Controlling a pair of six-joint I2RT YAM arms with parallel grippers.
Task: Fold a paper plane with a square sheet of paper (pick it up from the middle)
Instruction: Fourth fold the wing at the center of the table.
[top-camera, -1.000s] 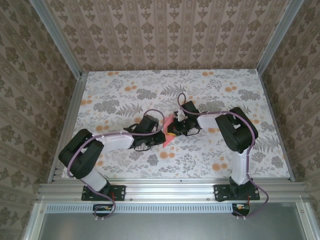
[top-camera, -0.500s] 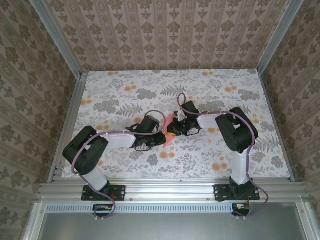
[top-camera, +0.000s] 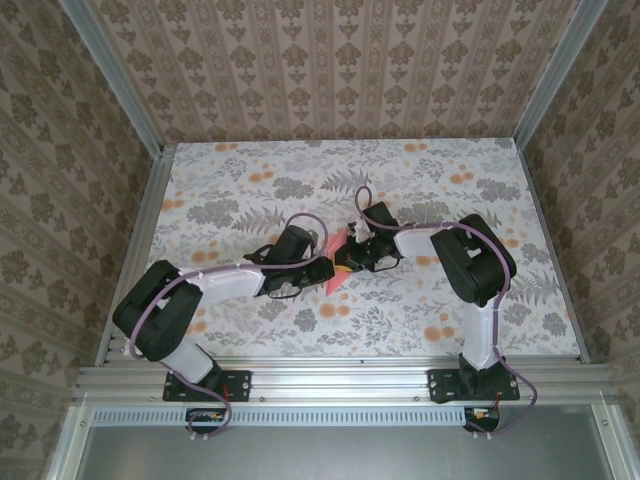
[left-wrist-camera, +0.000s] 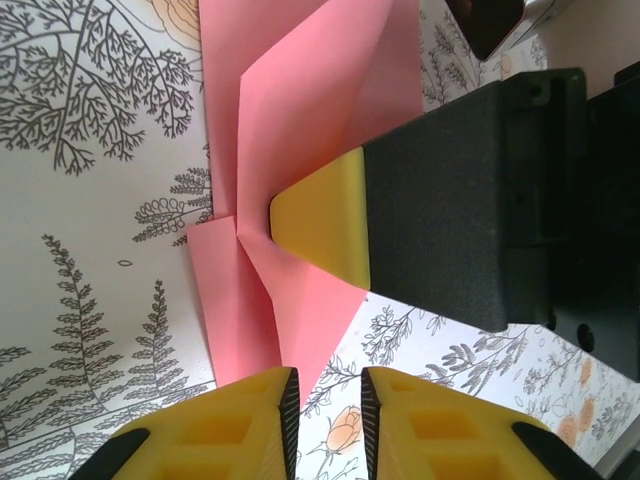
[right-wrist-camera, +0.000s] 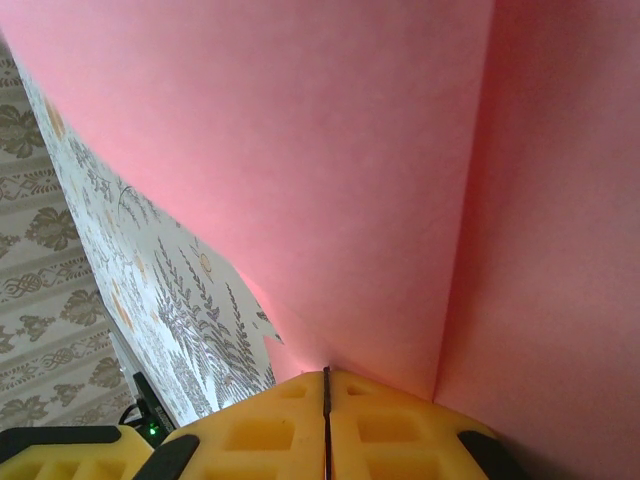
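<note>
Paper (left-wrist-camera: 300, 130) touching closed right gripper (right-wrist-camera: 326, 374).

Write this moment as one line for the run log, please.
paper: creased, on table | left gripper: slightly open, empty, by paper's edge | right gripper: shut, tips against paper
</note>
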